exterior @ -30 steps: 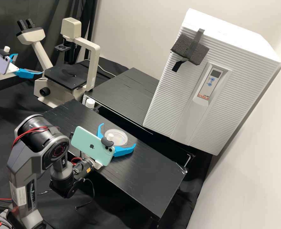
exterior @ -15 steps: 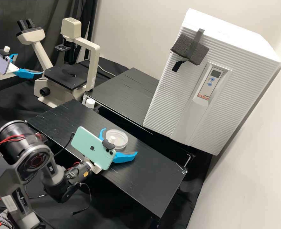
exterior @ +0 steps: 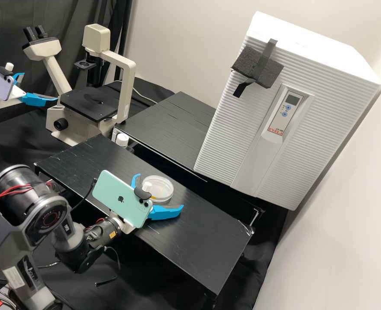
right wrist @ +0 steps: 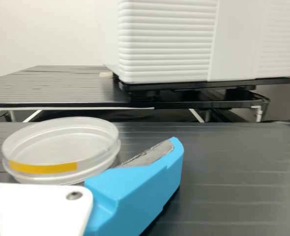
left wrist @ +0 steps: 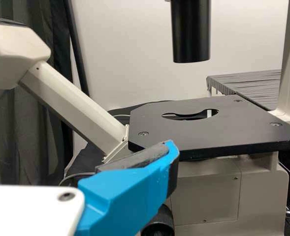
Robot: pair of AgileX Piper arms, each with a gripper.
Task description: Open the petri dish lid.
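Note:
In the high view my right gripper [exterior: 159, 191] is open low at the round clear petri dish [exterior: 163, 189], one blue fingertip on either side. The dish lies flat on the black bench. In the right wrist view a yellow strip marks the side of the dish [right wrist: 66, 140], whose lid rests on its base. One blue finger of my right gripper [right wrist: 80, 147] stands beside it there, and only a dark sliver shows at the opposite edge. Near the microscope my left gripper [exterior: 39, 87] is open and empty. One finger of my left gripper [left wrist: 80, 152] shows before the microscope stage in the left wrist view.
The microscope [exterior: 89, 103] stands at the back left. Behind the dish is a second black table [exterior: 169, 129] with a large white ribbed incubator [exterior: 242, 129]. A white-capped item [exterior: 122, 139] is at the bench's back edge.
My right gripper has come slightly back towards its arm, with its fingers still spread. Its arm's elbow has swung left and down. The left arm and the dish have kept still.

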